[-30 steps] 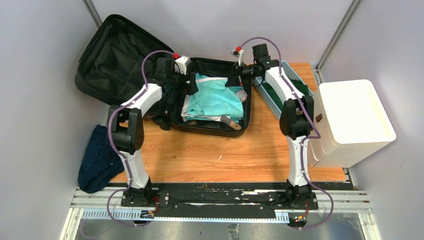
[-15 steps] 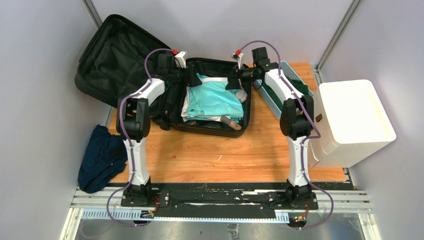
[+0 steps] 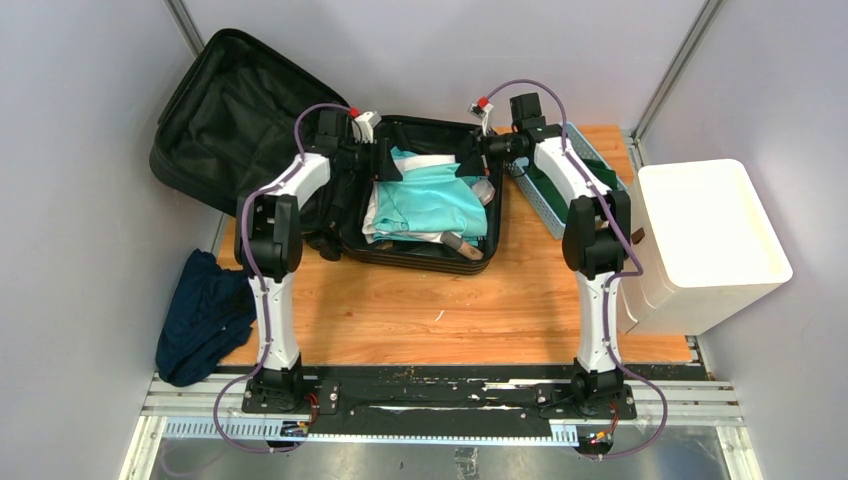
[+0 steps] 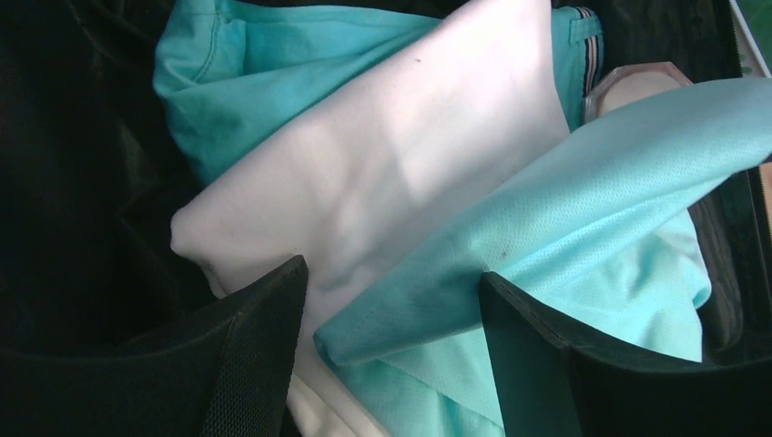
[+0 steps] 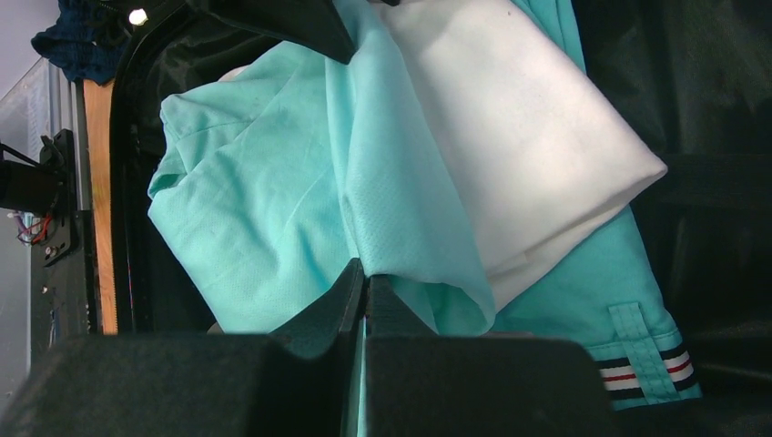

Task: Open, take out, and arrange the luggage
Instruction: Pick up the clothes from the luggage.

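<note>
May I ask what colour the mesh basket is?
Light blue; the basket shows best in top external view.

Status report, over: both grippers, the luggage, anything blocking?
Left gripper open astride turquoise shirt edge. Right gripper shut on it. Luggage open. White garment partly under shirt.

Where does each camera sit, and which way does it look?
Top external: above and behind, looking down on table and open luggage; left arm and right arm show.
Left wrist: on the left arm, facing into the luggage; open left gripper shows.
Right wrist: on the right arm, facing across it; right gripper pinches the turquoise shirt.
Wrist views share that shirt and white cloth.
</note>
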Action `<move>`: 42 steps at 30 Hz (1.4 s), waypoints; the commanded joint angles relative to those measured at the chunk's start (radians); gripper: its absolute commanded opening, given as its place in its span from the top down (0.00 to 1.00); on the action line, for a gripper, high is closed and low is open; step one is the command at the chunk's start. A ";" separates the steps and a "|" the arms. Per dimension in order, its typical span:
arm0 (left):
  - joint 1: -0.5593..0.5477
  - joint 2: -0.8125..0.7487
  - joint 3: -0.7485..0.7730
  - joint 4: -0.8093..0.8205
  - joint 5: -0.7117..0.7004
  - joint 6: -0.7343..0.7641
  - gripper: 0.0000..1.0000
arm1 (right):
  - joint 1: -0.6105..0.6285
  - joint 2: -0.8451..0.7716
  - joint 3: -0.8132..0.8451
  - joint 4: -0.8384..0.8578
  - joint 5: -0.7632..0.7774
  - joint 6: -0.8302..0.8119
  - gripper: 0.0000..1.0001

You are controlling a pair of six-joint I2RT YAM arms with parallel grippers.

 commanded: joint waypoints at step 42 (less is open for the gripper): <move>-0.146 -0.352 0.023 0.094 0.037 -0.043 1.00 | -0.107 -0.147 0.062 0.026 0.001 0.044 1.00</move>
